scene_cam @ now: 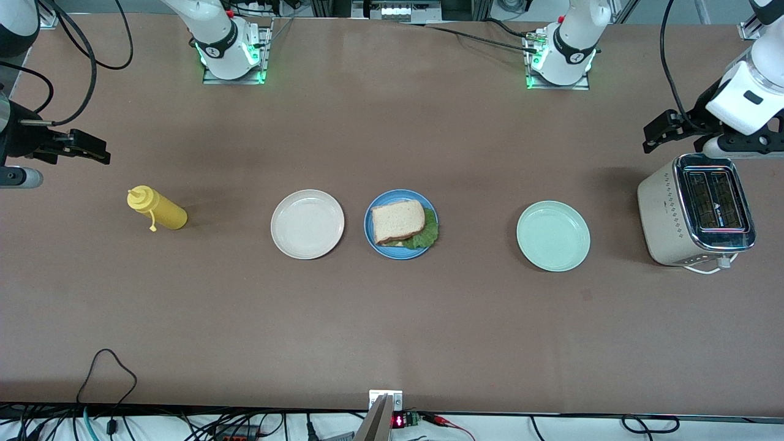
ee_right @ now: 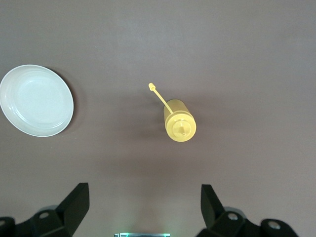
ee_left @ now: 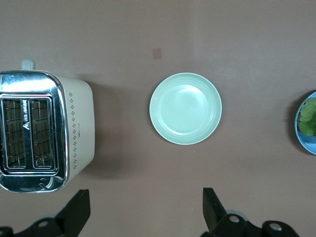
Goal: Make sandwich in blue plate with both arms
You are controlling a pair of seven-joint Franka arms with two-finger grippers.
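Observation:
The sandwich (scene_cam: 398, 222) lies on the blue plate (scene_cam: 369, 229) at the middle of the table: a light-brown bread slice on top, with green lettuce (scene_cam: 427, 234) sticking out from under it. In the left wrist view only the blue plate's edge (ee_left: 302, 138) and some lettuce (ee_left: 310, 116) show. My left gripper (scene_cam: 654, 136) hangs open and empty in the air at the left arm's end, by the toaster; its fingers stand wide apart (ee_left: 145, 210). At the right arm's end my right gripper (scene_cam: 98, 150) hangs open and empty over bare table (ee_right: 143, 205) near the yellow bottle.
A cream-white plate (scene_cam: 307, 224) sits beside the blue plate toward the right arm's end, with a yellow squeeze bottle (scene_cam: 158, 209) standing farther that way. A mint-green plate (scene_cam: 553, 236) and a cream toaster (scene_cam: 695, 209) stand toward the left arm's end.

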